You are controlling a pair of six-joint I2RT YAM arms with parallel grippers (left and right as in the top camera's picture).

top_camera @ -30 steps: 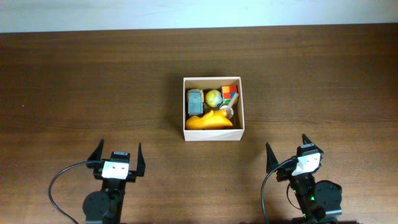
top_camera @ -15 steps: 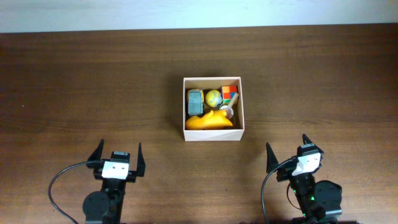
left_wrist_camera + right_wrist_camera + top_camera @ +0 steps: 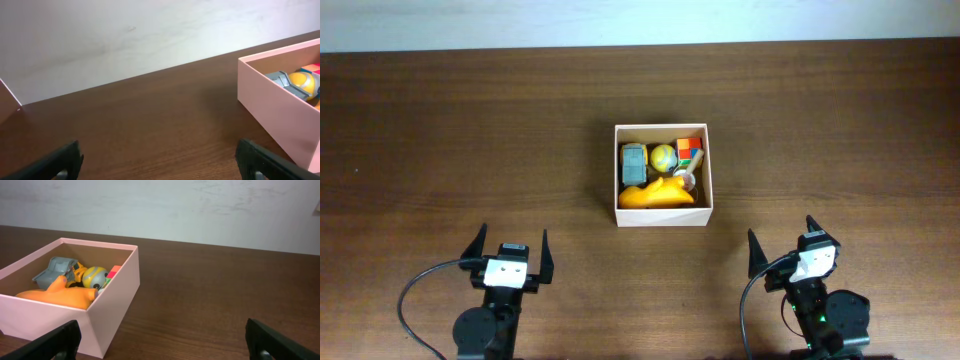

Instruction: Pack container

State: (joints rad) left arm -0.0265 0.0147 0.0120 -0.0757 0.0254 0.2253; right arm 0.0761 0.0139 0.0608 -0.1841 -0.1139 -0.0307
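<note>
The container (image 3: pixel 663 217) sits about midway between the left and right edges of the dark wooden surface (image 3: pixel 440 130), a little nearer its far edge than its near one, with its open top up. Inside lie five small items packed close together: a grey toy car (image 3: pixel 634 162) against the left wall, a yellow ball (image 3: pixel 663 157) just beside it, a multicoloured cube (image 3: pixel 689 152) in the far right corner, an orange toy (image 3: pixel 660 194) stretched along the near wall, and a small white disc on a wooden stick between the cube and the orange toy. The left end effector (image 3: pixel 513 238) is well above the near edge, toward the near left corner, its fingers spread wide apart with nothing between them. The right end effector (image 3: pixel 780 232) is by the near edge too, toward the near right corner — also spread wide and empty. Both are well apart from the container; each wrist view shows it ahead and off to one side, with bare wood in between.
</note>
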